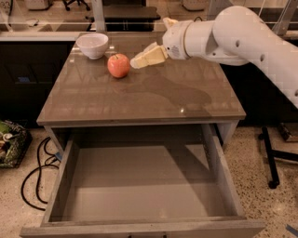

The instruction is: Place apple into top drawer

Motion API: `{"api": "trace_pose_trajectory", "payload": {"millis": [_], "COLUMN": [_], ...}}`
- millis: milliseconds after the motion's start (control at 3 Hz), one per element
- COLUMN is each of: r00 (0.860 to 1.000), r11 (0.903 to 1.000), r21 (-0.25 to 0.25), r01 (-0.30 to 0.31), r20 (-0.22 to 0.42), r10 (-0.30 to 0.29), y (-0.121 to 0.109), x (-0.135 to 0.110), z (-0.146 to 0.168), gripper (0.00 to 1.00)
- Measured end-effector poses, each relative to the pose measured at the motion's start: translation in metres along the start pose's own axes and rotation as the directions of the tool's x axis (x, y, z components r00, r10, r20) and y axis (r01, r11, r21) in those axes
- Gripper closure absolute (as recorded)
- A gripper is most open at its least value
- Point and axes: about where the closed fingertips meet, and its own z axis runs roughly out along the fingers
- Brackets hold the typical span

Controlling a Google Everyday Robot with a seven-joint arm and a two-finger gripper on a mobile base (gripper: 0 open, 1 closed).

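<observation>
One cam, high in front, angled down, fairly close: top drawer (139,195) nearest, gripper (138,60) beside apple (118,65) farther back.

I read this as a lab or office: speckled floor (260,195), loose cables (33,182), rolling chair (77,3) behind the bench (139,100) my gripper (137,61) hovers over.

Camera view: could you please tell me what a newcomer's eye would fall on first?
The big white arm reaches in from the right, its claw close beside the apple on the table. Below, the drawer stands wide open, nothing in it. A white bowl sits at the table's back left corner.
</observation>
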Motion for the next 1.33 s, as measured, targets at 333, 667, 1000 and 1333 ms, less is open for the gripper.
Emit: {"api": "trace_pose_trajectory", "payload": {"millis": [333,667,1000,1333], "r00": [0.999,0.996,0.993,0.991], "r11": [0.9988,0.9941,0.9885,0.9824], "r21": [-0.025,-0.073,-0.107,-0.141], "r01": [-0.041,-0.080,-0.107,-0.123], "r20": [0.008,0.019,0.030,0.029], "r10": [0.041,0.081,0.111,0.128], "y": [-0.001,0.008,0.020,0.039], "x": [0.011,0.019,0.022,0.030], "z": [0.043,0.083,0.110,0.128], "gripper": [0.00,0.00,0.00,0.00]}}
